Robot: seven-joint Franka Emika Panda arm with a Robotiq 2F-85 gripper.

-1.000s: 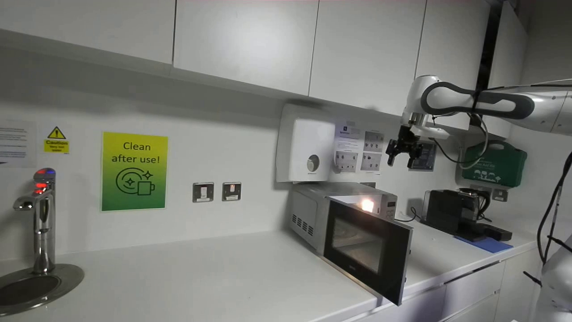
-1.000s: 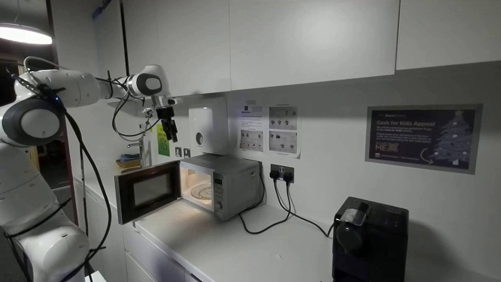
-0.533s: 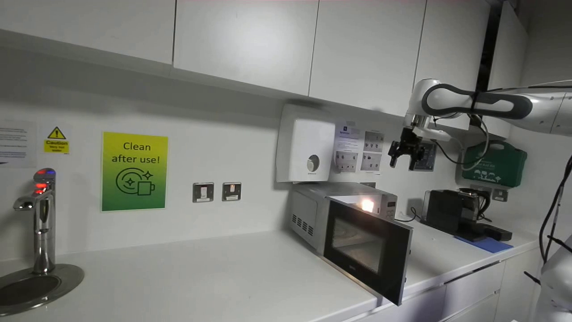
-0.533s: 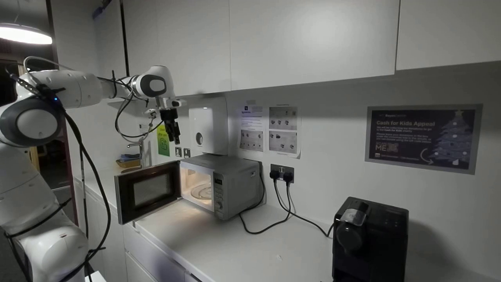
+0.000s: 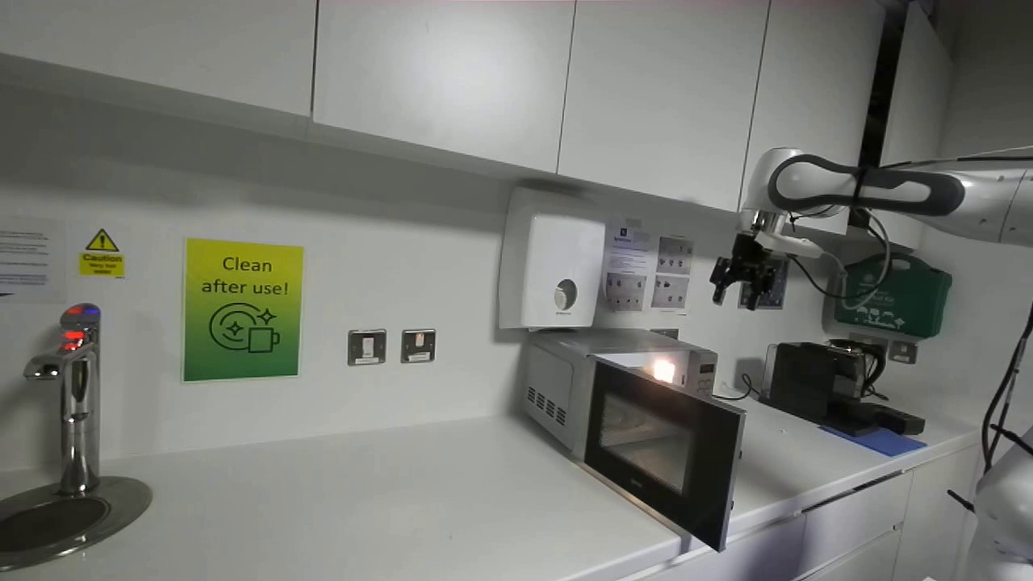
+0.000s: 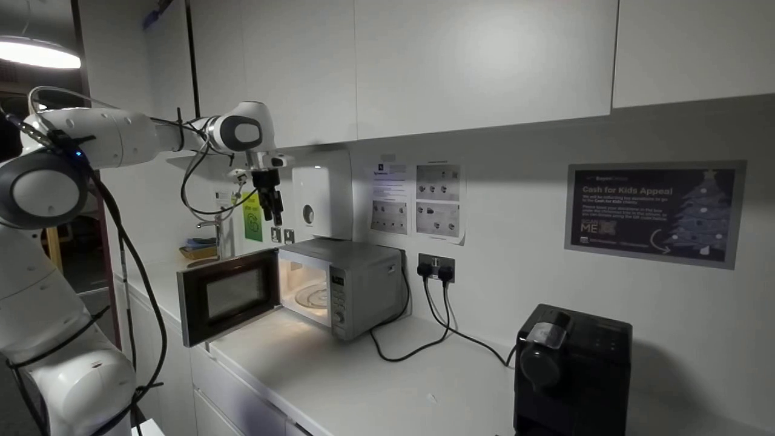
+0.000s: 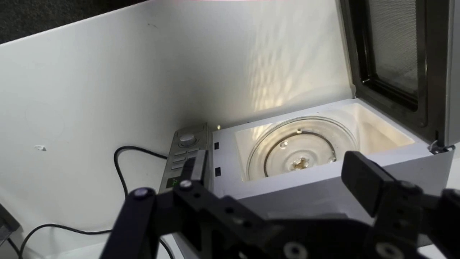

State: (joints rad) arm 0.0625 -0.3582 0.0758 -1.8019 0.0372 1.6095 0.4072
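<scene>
Hovering empty above the open microwave (image 6: 366,278)

Holding the gripper (image 7: 275,163) in free air over the front part of the microwave, touching nothing. Showing both fingers (image 7: 363,180) spread well apart in the wrist view, with only open space between the tips. Pointing downward in both exterior views, clear of the door (image 5: 714,452).

Overlooking, in the wrist view, the lit cavity (image 7: 377,129) and the glass turntable (image 7: 302,147), bearing no dish. Finding the microwave on the counter (image 6: 357,387), below the dispenser (image 6: 327,194) on the wall, and the door swung wide, appearing to overhang the counter's front edge. Hanging well away from the coffee machine (image 6: 572,375) farther along.

Judging by the pose, probably being at a positioning step: standing over the microwave without yet engaging any part of it.

Calling next, in all likelihood, for choosing a clear line before lowering. For any reach to the door, calling for going around to the free edge or a face rather than dropping onto the microwave's top. For any reach into the cavity, calling for coming down ahead of the opening, sparing the turntable and the hinge (image 7: 436,147). Calling too for slow motion, given the hard-to-read gap above the top.
</scene>
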